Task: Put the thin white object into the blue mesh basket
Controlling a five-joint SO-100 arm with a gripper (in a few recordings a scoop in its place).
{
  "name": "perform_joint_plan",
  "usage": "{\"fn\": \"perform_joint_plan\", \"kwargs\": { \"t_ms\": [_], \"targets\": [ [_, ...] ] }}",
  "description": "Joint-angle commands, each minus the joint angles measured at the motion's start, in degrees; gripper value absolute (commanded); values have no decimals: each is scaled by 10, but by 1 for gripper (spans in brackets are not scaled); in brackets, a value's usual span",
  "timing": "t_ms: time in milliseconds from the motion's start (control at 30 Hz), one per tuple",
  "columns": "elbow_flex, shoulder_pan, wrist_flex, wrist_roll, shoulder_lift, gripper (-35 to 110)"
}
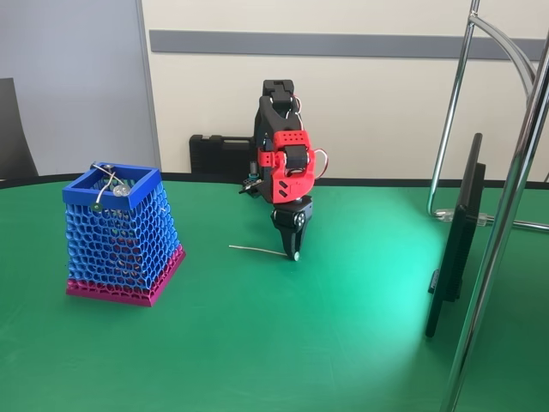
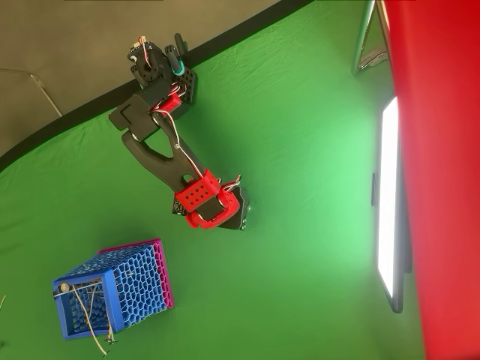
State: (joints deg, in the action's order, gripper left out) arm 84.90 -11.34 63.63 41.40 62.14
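My claw (image 1: 295, 250) points straight down at the green counter (image 1: 343, 343), with its tip right on the counter or just above it. The thin white stick (image 1: 256, 250) lies flat on the counter. In the fixed view it runs left to right. Its right end comes up to the claw tip and the rest of it stretches out to the left, toward the basket. The fingers look close together at that end, but I cannot tell if they are really pinching the stick or just touching it.

The blue basket (image 1: 120, 225) stands on the counter, well to the left of the claw and a little nearer to the camera. Its open top faces up. There is already some silvery wire stuff (image 1: 110, 184) poking out of it. In the wrist view the red and black arm (image 2: 206, 201) covers the claw tip.

I think the stick has not been lifted yet. If I have it, I have it by one end only, so the long part may droop or swing when I go up. The open top is small, so I must aim well.
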Motion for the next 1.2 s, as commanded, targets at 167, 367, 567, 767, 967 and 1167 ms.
{"fn": "perform_joint_plan", "kwargs": {
  "t_ms": [167, 367, 567, 767, 967, 1167],
  "targets": [
    [-20, 6, 7, 7, 2, 10],
    [-18, 7, 7, 9, 3, 7],
    [-23, 6, 7, 0, 1, 4],
    [-25, -4, 7, -23, 14, 2],
    [-53, -1, 7, -51, 75, 1],
    [-135, 32, 8, -95, 125, 1]
  ]
}}
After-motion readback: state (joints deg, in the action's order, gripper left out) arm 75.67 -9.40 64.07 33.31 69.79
